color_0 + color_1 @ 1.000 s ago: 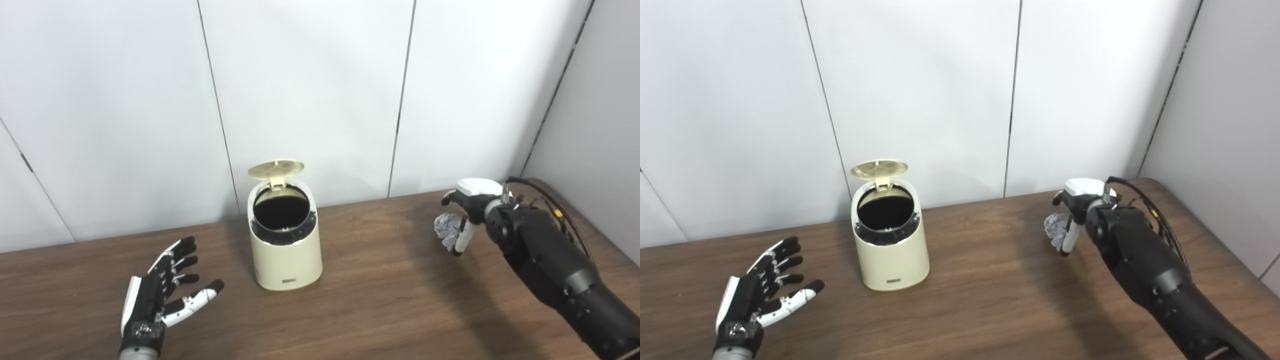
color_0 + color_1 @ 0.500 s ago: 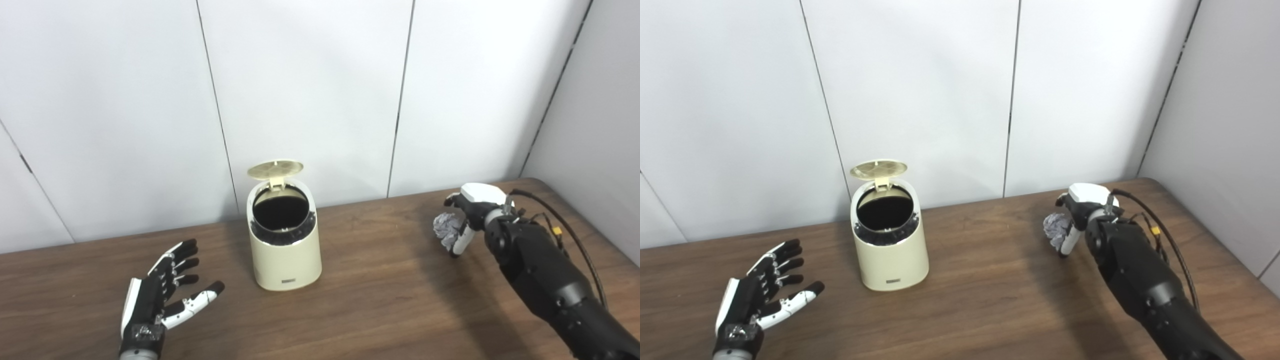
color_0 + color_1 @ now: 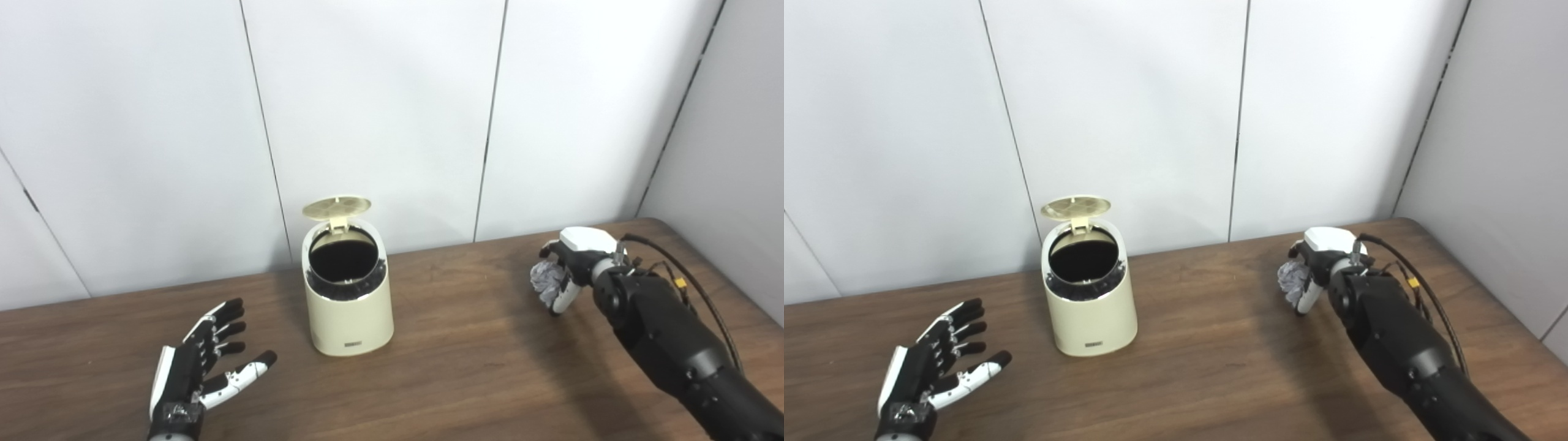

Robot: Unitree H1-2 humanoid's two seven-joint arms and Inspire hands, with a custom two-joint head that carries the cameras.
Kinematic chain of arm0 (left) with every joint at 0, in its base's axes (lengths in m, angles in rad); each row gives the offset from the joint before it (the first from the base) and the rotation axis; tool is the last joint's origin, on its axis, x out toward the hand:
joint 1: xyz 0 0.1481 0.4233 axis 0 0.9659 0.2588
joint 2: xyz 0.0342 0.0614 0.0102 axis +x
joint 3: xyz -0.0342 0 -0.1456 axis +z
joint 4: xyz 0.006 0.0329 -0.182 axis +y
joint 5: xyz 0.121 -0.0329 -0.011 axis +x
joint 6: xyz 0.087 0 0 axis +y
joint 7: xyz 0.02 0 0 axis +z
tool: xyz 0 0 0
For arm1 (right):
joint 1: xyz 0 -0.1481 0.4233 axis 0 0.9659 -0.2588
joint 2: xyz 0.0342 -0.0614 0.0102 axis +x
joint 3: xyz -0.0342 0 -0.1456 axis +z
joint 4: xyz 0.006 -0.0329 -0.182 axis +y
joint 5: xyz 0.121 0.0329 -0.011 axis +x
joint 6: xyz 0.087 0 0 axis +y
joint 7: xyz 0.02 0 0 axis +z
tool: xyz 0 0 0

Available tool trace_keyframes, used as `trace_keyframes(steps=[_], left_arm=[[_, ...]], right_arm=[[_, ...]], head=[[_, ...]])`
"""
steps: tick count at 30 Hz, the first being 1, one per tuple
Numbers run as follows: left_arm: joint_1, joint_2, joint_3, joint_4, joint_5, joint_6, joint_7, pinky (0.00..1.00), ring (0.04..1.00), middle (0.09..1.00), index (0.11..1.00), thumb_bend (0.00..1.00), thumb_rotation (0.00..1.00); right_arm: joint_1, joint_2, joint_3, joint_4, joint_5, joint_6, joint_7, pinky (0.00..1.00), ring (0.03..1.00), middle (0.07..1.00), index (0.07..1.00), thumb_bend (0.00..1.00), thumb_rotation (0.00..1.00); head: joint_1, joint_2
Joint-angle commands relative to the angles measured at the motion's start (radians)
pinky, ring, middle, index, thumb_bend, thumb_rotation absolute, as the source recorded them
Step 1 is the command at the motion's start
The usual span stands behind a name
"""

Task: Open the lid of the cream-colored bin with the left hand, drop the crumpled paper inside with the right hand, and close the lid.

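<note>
I'm seeing the cream-colored bin (image 3: 349, 306) standing near the table's (image 3: 465, 380) middle, its lid (image 3: 337, 207) tipped up and back. My right hand (image 3: 569, 263) is grasping the crumpled paper (image 3: 544, 277) well to the bin's right. My left hand (image 3: 202, 364) is hovering released, fingers spread, at near left.

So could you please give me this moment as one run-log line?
lid: open | bin: upright | left hand: open, above table | right hand: holding crumpled paper, right of bin
</note>
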Motion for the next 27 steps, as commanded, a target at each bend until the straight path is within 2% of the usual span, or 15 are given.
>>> trace_keyframes(steps=[1, 2, 5, 8, 9, 10, 12, 13, 15, 16, 18, 22, 24, 27], left_arm=[[-0.028, 0.001, 0.0, -0.04, 0.005, -0.008, 0.001, 0.71, 0.801, 0.839, 0.857, 0.71, 0.06], [-0.028, 0.001, 0.0, -0.041, 0.006, -0.005, 0.002, 0.72, 0.8, 0.838, 0.856, 0.71, 0.06], [-0.029, 0.001, 0.0, -0.046, 0.007, 0.002, 0.002, 0.71, 0.799, 0.836, 0.854, 0.72, 0.06], [-0.03, 0.002, 0.0, -0.045, 0.003, 0.001, 0.0, 0.71, 0.804, 0.84, 0.857, 0.71, 0.05], [-0.03, 0.001, 0.0, -0.044, 0.002, 0.002, 0.0, 0.71, 0.805, 0.84, 0.857, 0.71, 0.05], [-0.03, 0.001, 0.001, -0.044, 0.001, 0.002, 0.0, 0.72, 0.806, 0.84, 0.857, 0.71, 0.05], [-0.03, 0.001, 0.002, -0.044, -0.004, 0.002, -0.002, 0.72, 0.807, 0.839, 0.857, 0.72, 0.06], [-0.03, 0.001, 0.003, -0.043, -0.007, 0.001, -0.004, 0.72, 0.808, 0.839, 0.858, 0.72, 0.05], [-0.029, 0.002, 0.003, -0.043, -0.009, 0.0, -0.004, 0.71, 0.808, 0.84, 0.858, 0.71, 0.05], [-0.03, 0.002, 0.002, -0.043, -0.008, -0.001, -0.004, 0.7, 0.808, 0.841, 0.857, 0.71, 0.05], [-0.03, 0.005, 0.0, -0.042, -0.003, -0.002, -0.003, 0.72, 0.805, 0.837, 0.854, 0.71, 0.05], [-0.029, 0.006, -0.003, -0.047, 0.006, 0.004, -0.002, 0.73, 0.803, 0.835, 0.852, 0.72, 0.07], [-0.029, 0.006, -0.004, -0.044, 0.005, 0.001, -0.004, 0.7, 0.797, 0.834, 0.854, 0.71, 0.06], [-0.031, 0.007, -0.006, -0.04, 0.006, 0.0, -0.005, 0.7, 0.797, 0.835, 0.856, 0.72, 0.06]], right_arm=[[-0.042, -0.027, -0.002, -0.036, -0.009, 0.005, 0.01, 0.31, 0.499, 0.674, 0.818, 0.75, 0.05], [-0.042, -0.028, 0.0, -0.038, -0.009, 0.006, 0.014, 0.37, 0.571, 0.733, 0.816, 0.77, 0.06], [-0.046, -0.034, 0.009, -0.049, -0.01, 0.0, 0.024, 0.51, 0.699, 0.839, 0.808, 0.79, 0.07], [-0.052, -0.037, 0.021, -0.053, -0.02, -0.003, 0.037, 0.53, 0.717, 0.857, 0.802, 0.79, 0.07], [-0.054, -0.036, 0.023, -0.047, -0.016, -0.006, 0.034, 0.4, 0.573, 0.721, 0.801, 0.79, 0.06], [-0.055, -0.036, 0.023, -0.039, -0.009, -0.013, 0.027, 0.3, 0.446, 0.58, 0.804, 0.66, 0.02], [-0.052, -0.035, 0.017, -0.026, 0.011, -0.034, 0.006, 0.23, 0.362, 0.505, 0.795, 0.59, 0.01], [-0.051, -0.036, 0.017, -0.024, 0.016, -0.04, 0.002, 0.24, 0.389, 0.494, 0.785, 0.58, 0.0], [-0.049, -0.04, 0.019, -0.023, 0.019, -0.047, 0.004, 0.41, 0.58, 0.68, 0.769, 0.75, 0.06], [-0.049, -0.043, 0.022, -0.025, 0.018, -0.048, 0.009, 0.39, 0.551, 0.657, 0.766, 0.77, 0.06], [-0.049, -0.046, 0.029, -0.037, 0.009, -0.039, 0.027, 0.45, 0.626, 0.744, 0.765, 0.79, 0.09], [-0.047, -0.049, 0.027, -0.04, 0.019, -0.05, 0.023, 0.46, 0.646, 0.755, 0.756, 0.79, 0.08], [-0.048, -0.051, 0.024, -0.028, 0.028, -0.063, 0.014, 0.53, 0.7, 0.791, 0.75, 0.79, 0.08], [-0.043, -0.055, 0.013, -0.023, 0.056, -0.099, -0.007, 0.5, 0.671, 0.773, 0.738, 0.79, 0.06]], head=[[0.0, 0.0], [0.0, 0.0], [0.0, 0.008], [0.0, 0.008], [0.0, 0.008], [0.0, 0.008], [0.004, 0.014], [0.004, 0.015], [0.004, 0.018], [0.005, 0.02], [0.005, 0.02], [0.004, 0.022], [0.004, 0.022], [0.006, 0.028]])
